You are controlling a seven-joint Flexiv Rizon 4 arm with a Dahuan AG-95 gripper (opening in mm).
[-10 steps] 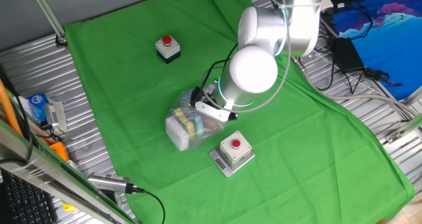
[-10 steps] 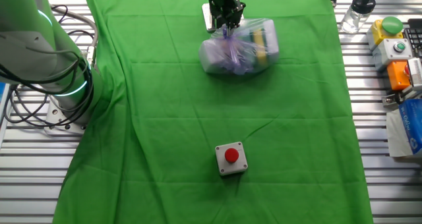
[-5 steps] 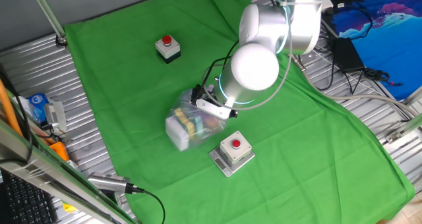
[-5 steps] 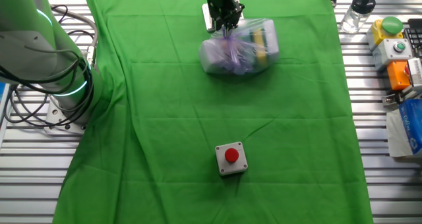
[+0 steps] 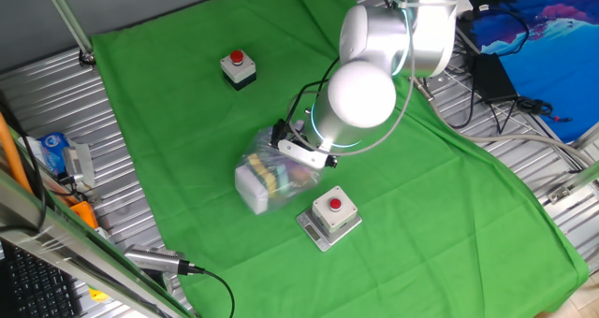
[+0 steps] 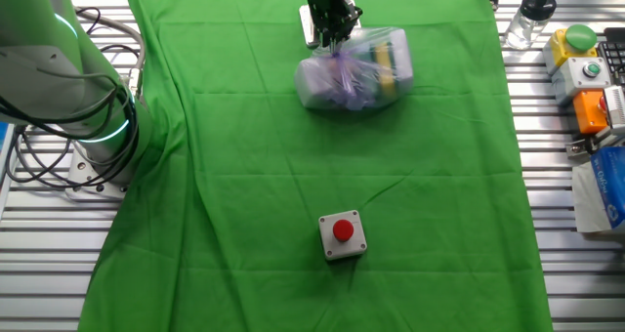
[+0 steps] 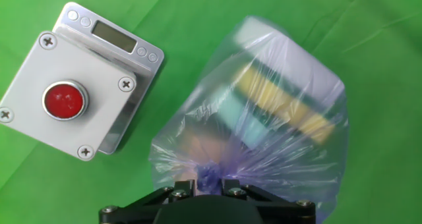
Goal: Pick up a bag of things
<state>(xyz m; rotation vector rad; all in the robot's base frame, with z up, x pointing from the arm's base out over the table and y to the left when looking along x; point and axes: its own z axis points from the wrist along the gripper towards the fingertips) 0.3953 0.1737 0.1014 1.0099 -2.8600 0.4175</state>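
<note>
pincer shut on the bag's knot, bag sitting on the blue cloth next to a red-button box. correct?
Not quite: the cloth is green, not blue, as both fixed views show. The rest holds: the pincer is shut on the knot of the bag, which sits beside a red-button box.
</note>
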